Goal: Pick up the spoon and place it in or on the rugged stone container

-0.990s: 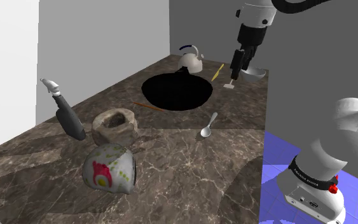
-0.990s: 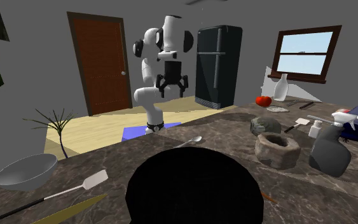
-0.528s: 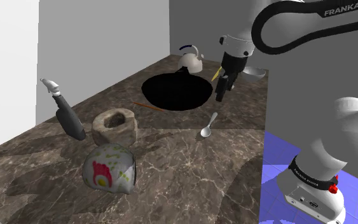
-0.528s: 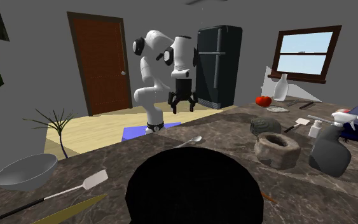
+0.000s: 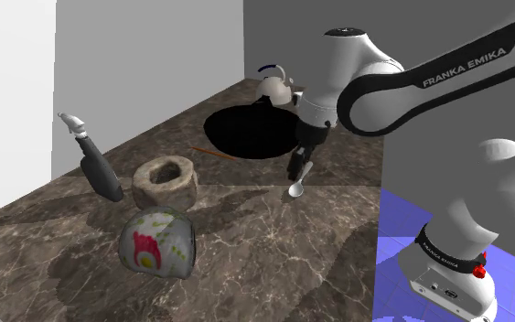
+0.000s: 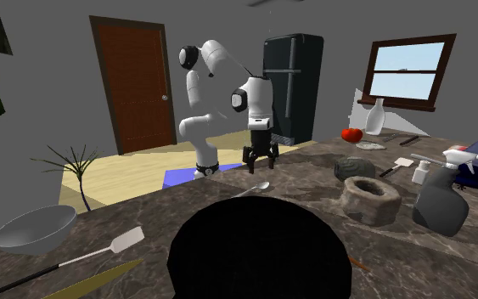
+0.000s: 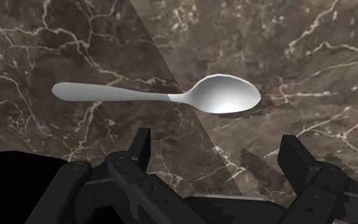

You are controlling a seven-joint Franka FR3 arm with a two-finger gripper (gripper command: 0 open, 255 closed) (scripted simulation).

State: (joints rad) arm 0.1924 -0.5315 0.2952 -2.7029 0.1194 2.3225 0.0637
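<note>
A silver spoon (image 5: 295, 190) lies flat on the dark marble counter (image 5: 246, 238), near the edge by the stand. In the wrist view the spoon (image 7: 171, 97) lies crosswise just beyond the fingers, bowl toward one side. My black gripper (image 5: 294, 172) hangs close above it, pointing down, open, with nothing between its fingers (image 7: 139, 147). From the second exterior view the gripper (image 6: 260, 166) hovers just over the spoon (image 6: 259, 187). The rough stone container (image 5: 166, 180), a thick-walled hollow bowl, stands apart toward the shoulder view's left, also seen as the stone container (image 6: 370, 200).
A round black dish (image 5: 253, 130) lies behind the spoon, with a kettle (image 5: 275, 84) beyond it. A spray bottle (image 5: 95, 165) stands by the stone container and a painted bowl (image 5: 159, 240) lies on its side in front. The counter edge (image 5: 379, 229) drops off beside the spoon.
The arm has swung down from high near the back of the counter toward the spoon, and the gripper now hangs just above it. The spoon has not moved.
</note>
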